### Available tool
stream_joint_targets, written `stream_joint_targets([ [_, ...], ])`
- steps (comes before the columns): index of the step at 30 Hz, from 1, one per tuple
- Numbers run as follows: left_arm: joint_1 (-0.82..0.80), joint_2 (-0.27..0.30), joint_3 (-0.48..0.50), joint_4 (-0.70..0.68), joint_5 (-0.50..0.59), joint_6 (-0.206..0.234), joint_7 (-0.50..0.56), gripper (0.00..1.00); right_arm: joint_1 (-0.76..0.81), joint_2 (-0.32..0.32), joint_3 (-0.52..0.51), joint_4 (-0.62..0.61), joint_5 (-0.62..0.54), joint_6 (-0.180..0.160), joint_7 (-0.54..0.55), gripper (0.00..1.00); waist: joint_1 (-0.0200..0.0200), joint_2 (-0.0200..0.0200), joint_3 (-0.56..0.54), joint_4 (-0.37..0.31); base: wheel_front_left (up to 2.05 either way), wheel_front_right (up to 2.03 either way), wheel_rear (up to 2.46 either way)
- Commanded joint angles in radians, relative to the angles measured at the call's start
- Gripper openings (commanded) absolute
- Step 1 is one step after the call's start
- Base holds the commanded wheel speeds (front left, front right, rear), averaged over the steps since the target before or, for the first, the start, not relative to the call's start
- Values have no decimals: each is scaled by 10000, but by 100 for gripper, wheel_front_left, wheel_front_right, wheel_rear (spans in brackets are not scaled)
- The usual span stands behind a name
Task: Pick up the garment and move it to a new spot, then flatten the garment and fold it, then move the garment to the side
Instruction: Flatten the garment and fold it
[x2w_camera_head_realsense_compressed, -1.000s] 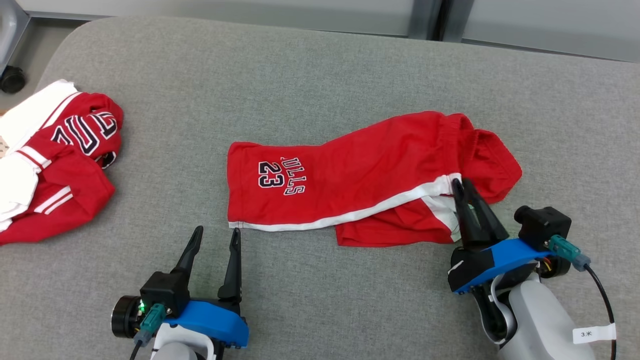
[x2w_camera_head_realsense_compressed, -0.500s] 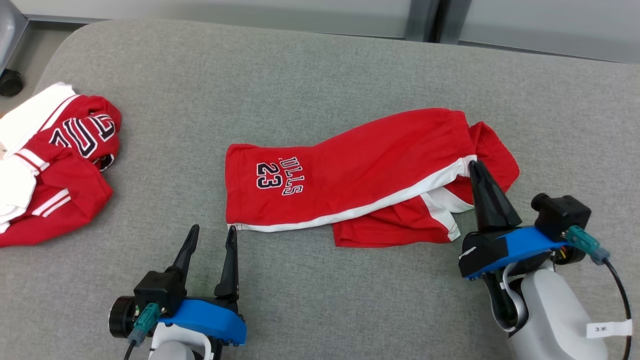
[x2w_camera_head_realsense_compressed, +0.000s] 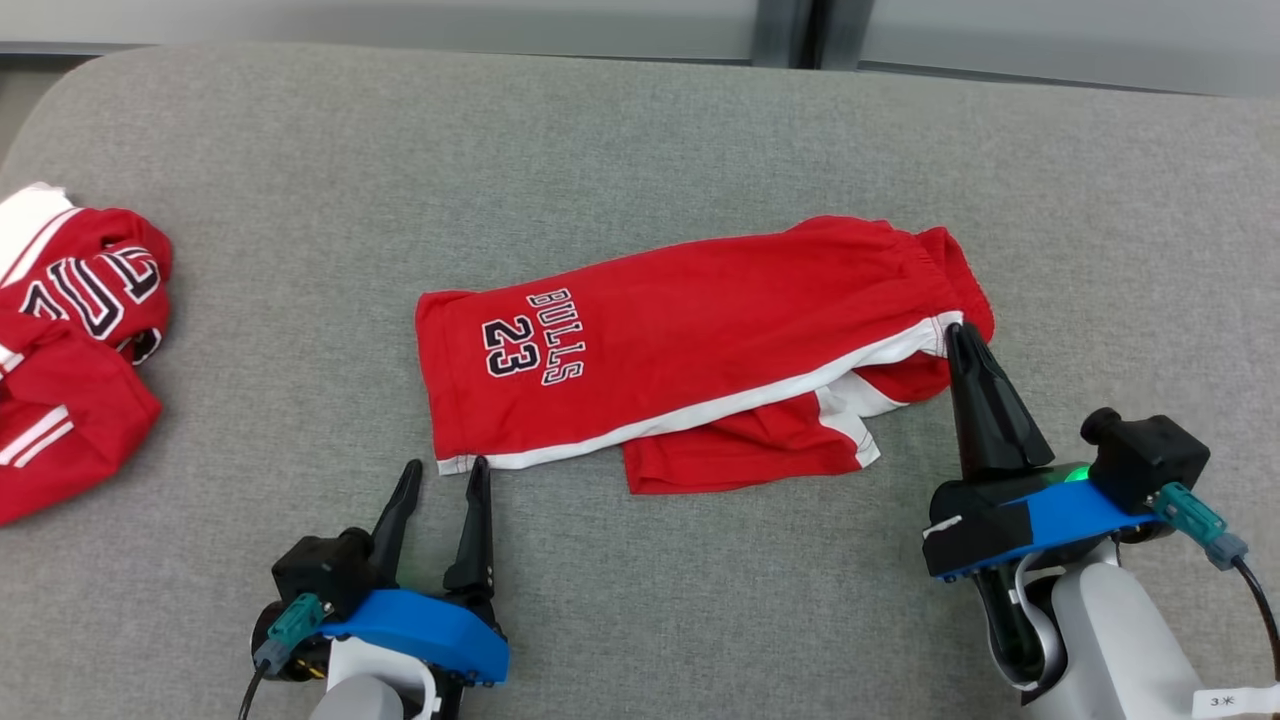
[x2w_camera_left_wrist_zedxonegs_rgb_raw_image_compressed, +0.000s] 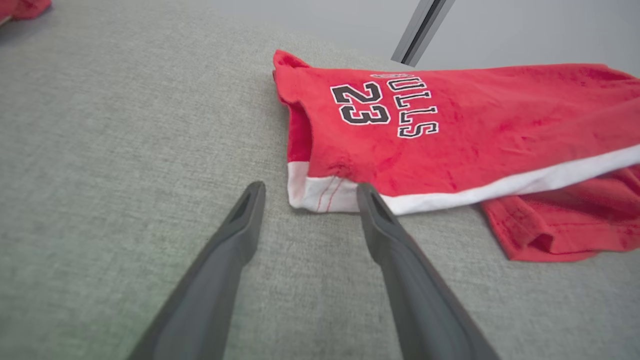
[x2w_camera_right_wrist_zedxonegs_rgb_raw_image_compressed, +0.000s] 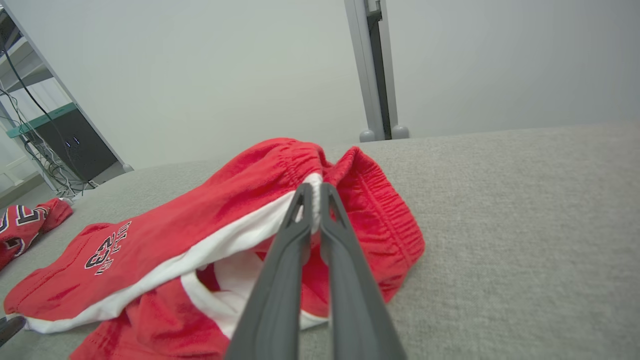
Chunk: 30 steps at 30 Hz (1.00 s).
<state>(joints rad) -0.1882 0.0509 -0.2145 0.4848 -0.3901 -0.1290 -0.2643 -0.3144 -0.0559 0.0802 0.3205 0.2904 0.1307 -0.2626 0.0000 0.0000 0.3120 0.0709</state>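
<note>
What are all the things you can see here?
table: one, grey fabric top, under everything
shorts: one, red with a white stripe and "BULLS 23", middle of the table
pile of clothes: one, red and white, far left of the table
post: one, grey, behind the table
left gripper: one, dark fingers, open, by the shorts' hem corner
right gripper: one, dark fingers, shut on the shorts' waistband

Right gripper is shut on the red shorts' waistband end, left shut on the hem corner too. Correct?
Left gripper is open, not shut: the left wrist view shows its fingers spread by the white hem corner. Right gripper is shut on the red shorts at the waistband end.
</note>
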Motion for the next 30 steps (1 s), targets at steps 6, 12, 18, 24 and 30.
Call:
stream_joint_targets([
  [6,-432,1,-253,210,-207,-28,0,100,-132,-15,174,-98,11,1,-31,0,0,0,172,-141,0,0,0],
  [12,-442,36,-158,-141,-49,-28,-1,0,-203,-6,167,-80,0,1,-31,0,0,0,182,-157,0,0,0],
  [18,-192,55,-30,-1041,134,-29,-1,0,-226,6,32,-292,121,1,-31,0,0,0,-28,-94,0,0,0],
  [24,-830,499,-378,-3050,230,-30,-3,0,-548,-80,-85,-1235,572,1,-32,0,0,0,-515,-36,0,0,0],
  [30,-2277,1551,-418,-4554,409,-30,-3,0,-1335,-597,-87,-2667,1286,1,-31,0,0,0,-1243,-253,0,0,0],
])
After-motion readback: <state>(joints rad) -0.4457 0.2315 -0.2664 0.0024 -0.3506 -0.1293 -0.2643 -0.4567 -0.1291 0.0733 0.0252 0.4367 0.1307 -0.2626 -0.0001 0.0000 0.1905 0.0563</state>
